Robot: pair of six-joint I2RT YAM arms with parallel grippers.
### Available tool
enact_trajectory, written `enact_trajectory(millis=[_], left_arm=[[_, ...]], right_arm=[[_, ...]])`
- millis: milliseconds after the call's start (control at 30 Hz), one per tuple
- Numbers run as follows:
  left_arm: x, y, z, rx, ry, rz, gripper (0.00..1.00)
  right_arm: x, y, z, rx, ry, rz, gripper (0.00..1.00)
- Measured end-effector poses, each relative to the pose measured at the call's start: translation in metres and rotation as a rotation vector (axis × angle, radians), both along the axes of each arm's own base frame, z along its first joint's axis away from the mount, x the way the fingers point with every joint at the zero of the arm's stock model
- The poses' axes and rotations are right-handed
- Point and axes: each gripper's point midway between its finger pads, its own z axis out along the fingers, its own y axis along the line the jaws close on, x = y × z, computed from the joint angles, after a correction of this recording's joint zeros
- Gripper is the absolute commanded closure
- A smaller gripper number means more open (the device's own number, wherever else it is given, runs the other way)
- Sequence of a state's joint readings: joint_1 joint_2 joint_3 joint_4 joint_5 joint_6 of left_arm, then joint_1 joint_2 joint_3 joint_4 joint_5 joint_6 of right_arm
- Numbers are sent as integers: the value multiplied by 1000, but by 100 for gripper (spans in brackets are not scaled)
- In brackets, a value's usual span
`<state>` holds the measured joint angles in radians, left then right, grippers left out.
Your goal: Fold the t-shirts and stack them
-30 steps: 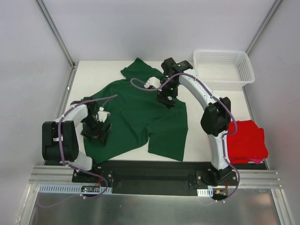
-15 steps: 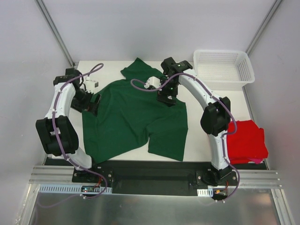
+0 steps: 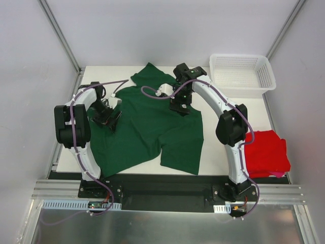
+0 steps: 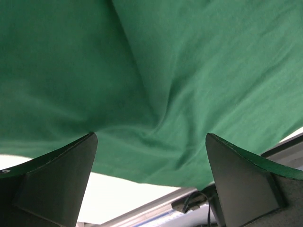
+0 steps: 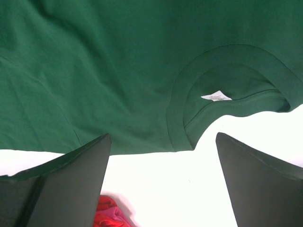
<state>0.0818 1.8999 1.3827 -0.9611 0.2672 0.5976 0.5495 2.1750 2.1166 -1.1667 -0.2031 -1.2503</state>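
Green t-shirt (image 3: 147,127) lies beneath both bent arms, left claw (image 3: 109,120) and right claw (image 3: 181,108) spread.

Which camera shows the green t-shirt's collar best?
The right wrist view: the collar of the green t-shirt and its white label lie in plain sight. From the top, the right arm seems to hide it. The left wrist view shows only plain cloth.
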Motion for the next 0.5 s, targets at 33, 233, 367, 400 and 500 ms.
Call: enact_trajectory(millis=[33, 233, 367, 400, 500], left_arm=[[1, -1, -2, -5, 2, -4, 1], [-8, -2, -18, -16, 33, -18, 1], [-23, 1, -21, -11, 59, -9, 1], [-26, 1, -21, -12, 63, -6, 1], [-38, 6, -21, -17, 77, 24, 1]], right_arm=[[0, 0, 0, -1, 0, -2, 4], [1, -1, 0, -3, -2, -17, 4], [1, -1, 0, -3, -1, -25, 4], [1, -1, 0, -3, 0, -27, 4], [1, -1, 0, -2, 0, -30, 4]])
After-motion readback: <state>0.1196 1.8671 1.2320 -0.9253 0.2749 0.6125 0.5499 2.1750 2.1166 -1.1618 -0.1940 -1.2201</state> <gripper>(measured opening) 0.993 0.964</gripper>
